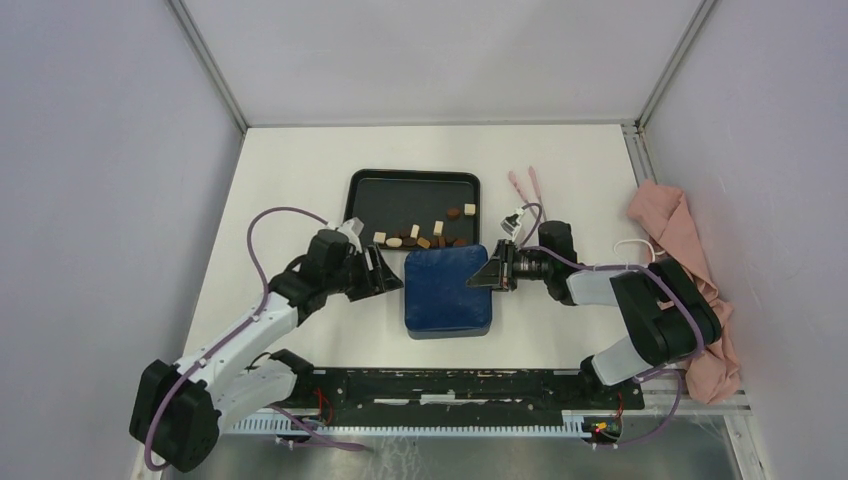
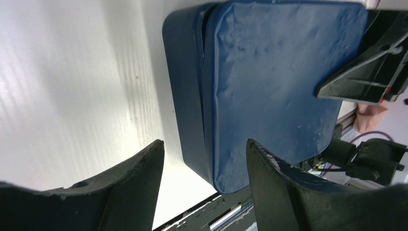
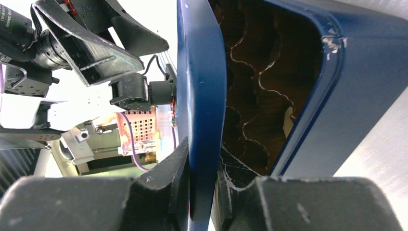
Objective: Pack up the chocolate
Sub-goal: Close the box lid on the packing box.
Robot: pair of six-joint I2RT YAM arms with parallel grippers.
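Several small brown and cream pieces of chocolate (image 1: 425,235) lie along the near side of a black tray (image 1: 400,190). In front of the tray stands a blue box (image 1: 447,290) with its lid (image 3: 199,72) lifted slightly at the right. My right gripper (image 1: 485,275) (image 3: 204,149) is shut on that lid's edge, one finger above it and one below. Under the lid, the brown scalloped insert (image 3: 250,96) shows. My left gripper (image 1: 390,272) (image 2: 204,143) stands open just off the box's left side (image 2: 185,86), holding nothing.
Pink tweezers (image 1: 524,185) lie right of the tray. A pink cloth (image 1: 680,260) is heaped at the right wall, behind my right arm. The black rail (image 1: 450,385) with the arm bases runs along the near edge.
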